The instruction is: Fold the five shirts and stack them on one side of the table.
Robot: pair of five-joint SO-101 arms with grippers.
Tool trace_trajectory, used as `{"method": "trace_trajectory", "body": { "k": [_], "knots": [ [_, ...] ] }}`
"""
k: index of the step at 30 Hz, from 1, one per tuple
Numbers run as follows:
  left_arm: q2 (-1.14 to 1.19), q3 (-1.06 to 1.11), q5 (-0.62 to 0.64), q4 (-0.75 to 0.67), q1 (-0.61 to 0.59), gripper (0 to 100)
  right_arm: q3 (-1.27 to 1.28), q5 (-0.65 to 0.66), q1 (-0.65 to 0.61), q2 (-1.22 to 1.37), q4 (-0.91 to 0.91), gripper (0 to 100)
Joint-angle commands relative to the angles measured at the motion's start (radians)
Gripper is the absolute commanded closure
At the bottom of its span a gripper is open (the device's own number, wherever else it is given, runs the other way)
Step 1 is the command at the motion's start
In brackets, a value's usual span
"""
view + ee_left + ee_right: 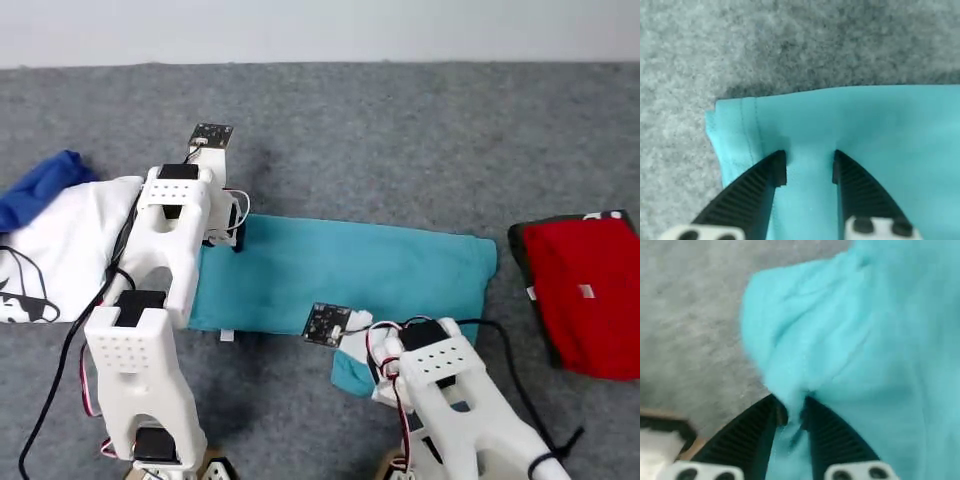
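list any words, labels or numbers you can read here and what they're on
No text can be read.
On the white shirt, a black graphic print, no legible letters.
On the red shirt, a white patch, too small to read.
On the teal shirt, a white tab at the edge, too small to read.

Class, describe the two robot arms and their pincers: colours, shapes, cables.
The left arm and right arm: blocky white shells, black motors, thin red and black cables. The left pincer and right pincer: black ridged tapering fingers, white bases.
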Motion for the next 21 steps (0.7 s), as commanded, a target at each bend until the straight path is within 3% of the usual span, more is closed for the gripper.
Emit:
{"method": "trace_trajectory", "body": {
  "k": [1,8,15,21],
  "knots": [
    [0.005,-0.018,0.006,-0.017,0.003,84,-0.035,0.011,0.022,0.002,-0.01,99.1],
    [0.005,-0.018,0.006,-0.017,0.003,84,-0.307,0.129,0.045,0.004,0.266,98.7],
    [0.005,-0.018,0.006,-0.017,0.003,84,-0.347,0.126,0.188,0.004,0.081,98.3],
    [0.005,-0.018,0.006,-0.017,0.003,84,-0.344,0.124,0.209,0.038,-0.11,98.0]
  ]
}}
